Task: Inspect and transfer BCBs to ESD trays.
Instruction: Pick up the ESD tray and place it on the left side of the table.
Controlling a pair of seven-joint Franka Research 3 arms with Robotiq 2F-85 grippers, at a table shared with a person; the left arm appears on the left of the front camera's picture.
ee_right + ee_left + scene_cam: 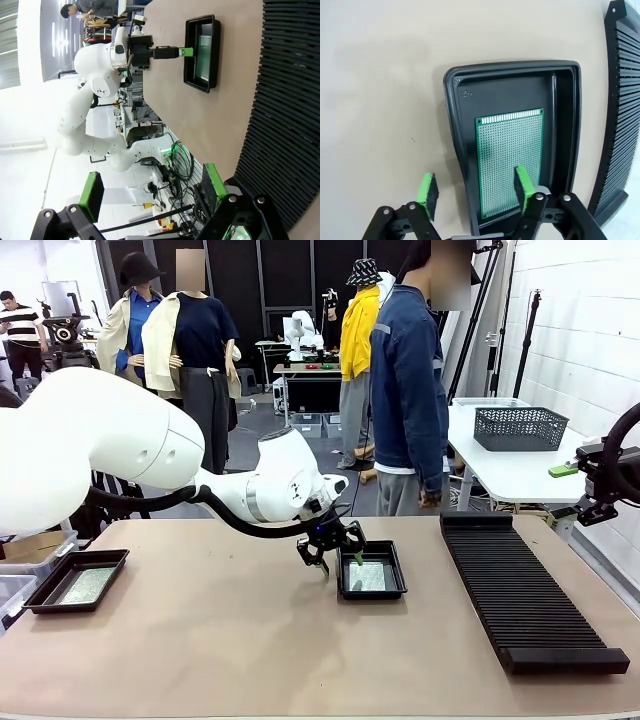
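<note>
**Two boards lie in trays; left claw straddles a rim**

Far left of the left claw (330, 556), one ESD tray (42, 595) holds a BCB (86, 585). The claw stands wide, empty, over the left wall of the middle ESD tray (455, 107). Inside it lies a flat green BCB (510, 150), finely perforated. Far right, the right claw (152, 192) gapes wide, empty, beyond the slotted rack (525, 590). No further boards are visible; the transfer seems mostly done.

rack (530, 590): right, ribbed | basket (520, 427): far white table (500, 475)

One tray (372, 587) with a board (368, 576) lies mid-tabletop (250, 650); another tray (40, 595) at nine o'clock, the rack (520, 590) at three.
</note>
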